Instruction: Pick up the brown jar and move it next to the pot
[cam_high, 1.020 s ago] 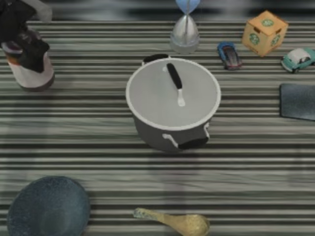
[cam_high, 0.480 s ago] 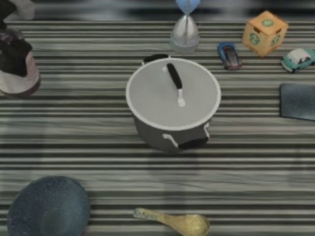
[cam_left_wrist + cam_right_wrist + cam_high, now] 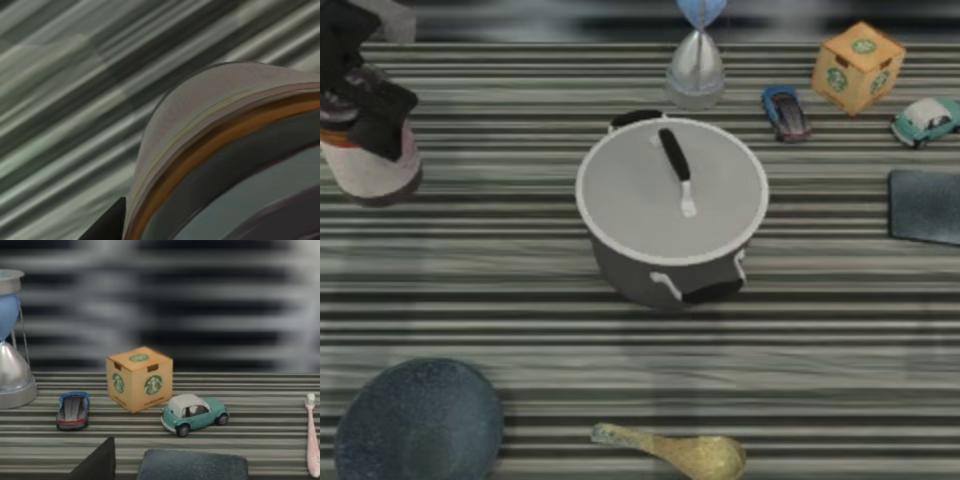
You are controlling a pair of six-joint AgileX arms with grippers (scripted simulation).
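**Left claw clamped at the far-left edge, right arm out of the overhead view**

The left claw point(image 3: 360, 95) sits at the far left of the surface, toward the back, seen from above as a dark mass. Its fingers are closed around the neck of the brown jar point(image 3: 375, 160), gripping from above. In the left wrist view one dark finger point(image 3: 107, 222) shows beside the jar's shoulder. The right arm does not appear from above; its claw's state cannot be judged.

The striped table point(image 3: 840, 330) is set with the pot point(image 3: 671, 206), a bowl point(image 3: 418, 420) and a spoon point(image 3: 672, 449). An hourglass point(image 3: 697, 55), 2 toy cars point(image 3: 786, 111) and a box point(image 3: 857, 66) are placed along the far edge.
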